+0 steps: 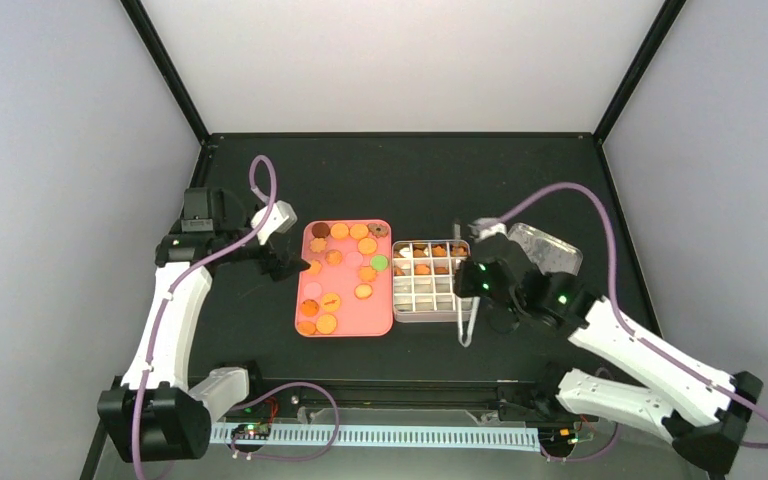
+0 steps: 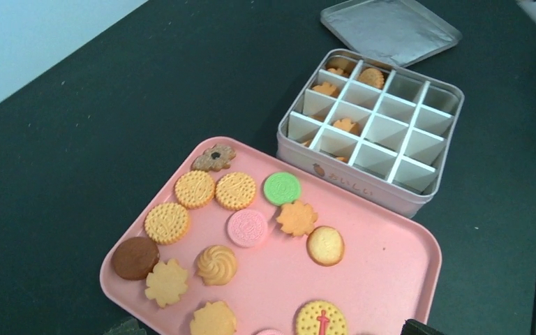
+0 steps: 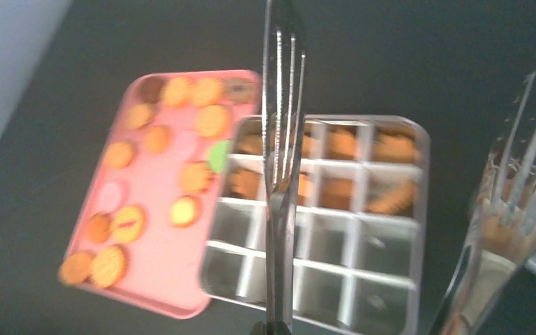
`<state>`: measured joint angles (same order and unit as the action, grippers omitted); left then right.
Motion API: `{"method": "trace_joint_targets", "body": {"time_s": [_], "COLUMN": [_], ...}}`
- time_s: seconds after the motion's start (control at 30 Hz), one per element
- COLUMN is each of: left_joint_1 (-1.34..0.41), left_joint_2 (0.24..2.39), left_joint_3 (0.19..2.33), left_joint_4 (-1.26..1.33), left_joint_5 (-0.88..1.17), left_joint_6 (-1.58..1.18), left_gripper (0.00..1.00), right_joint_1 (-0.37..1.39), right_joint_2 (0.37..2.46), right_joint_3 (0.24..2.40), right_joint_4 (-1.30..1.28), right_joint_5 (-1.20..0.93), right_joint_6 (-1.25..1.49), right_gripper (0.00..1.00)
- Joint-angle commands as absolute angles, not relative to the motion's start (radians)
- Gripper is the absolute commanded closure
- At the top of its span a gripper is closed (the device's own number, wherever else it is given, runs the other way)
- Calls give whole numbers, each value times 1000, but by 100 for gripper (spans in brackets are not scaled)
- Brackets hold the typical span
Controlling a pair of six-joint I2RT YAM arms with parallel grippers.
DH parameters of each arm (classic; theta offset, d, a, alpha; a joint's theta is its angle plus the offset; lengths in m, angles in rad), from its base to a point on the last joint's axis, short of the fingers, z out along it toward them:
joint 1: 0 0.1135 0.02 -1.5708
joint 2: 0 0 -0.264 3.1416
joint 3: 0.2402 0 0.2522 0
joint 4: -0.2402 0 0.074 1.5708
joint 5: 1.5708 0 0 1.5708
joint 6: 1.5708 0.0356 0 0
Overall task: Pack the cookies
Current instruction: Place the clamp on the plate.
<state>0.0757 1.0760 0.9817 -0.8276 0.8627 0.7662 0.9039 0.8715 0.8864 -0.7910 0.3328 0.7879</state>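
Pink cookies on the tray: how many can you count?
2. One pink cookie lies beside the green cookie; the other lies near the tray left edge in the top view. None looks hidden.

- Right wrist view: tray and tin blurred. The cookies [image 3: 195, 176] on the pink tray [image 3: 157, 258] are smears, patterns unreadable.
- Same view: one arm of the tongs [image 3: 283, 174] crosses mid-frame and hides a strip of the tin [image 3: 421, 230]. The other arm is cut by the right edge.
- Left wrist view: tray's near end and the lowest cookies are cut off at the bottom. The lid [image 2: 391, 28] is clipped at the top.
- Top view: tin contents too small to tell.
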Motion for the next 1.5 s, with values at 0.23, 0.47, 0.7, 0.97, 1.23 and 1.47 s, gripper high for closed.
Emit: {"method": "trace_joint_targets", "body": {"time_s": [0.23,0.47,0.7,0.97,1.23,1.47], "left_joint_1": [40,38,37,37,-3,-159], "left_joint_2": [976,918,869,837,876,902], "left_joint_3": [976,878,818,744,724,701], "left_joint_4": [-1032,-1041,-1039,-1015,-960,-889], "left_joint_5": [918,866,819,783,784,650], "left_joint_6": [1066,1155,1177,1221,1226,1212], "left_gripper": [2,2,3,3,3,3], "right_joint_1": [928,999,1091,1103,1104,1098], "right_joint_2": [1268,1434,1629,1696,1686,1599], "right_joint_3": [1044,1097,1171,1132,1094,1031], "right_joint_4": [-465,-398,-395,-312,-284,-255], "right_joint_5": [-177,-200,-176,-184,-165,-99], "right_joint_6": [128,26,19,93,128,178], "right_gripper": [99,99,99,99,75,66]}}
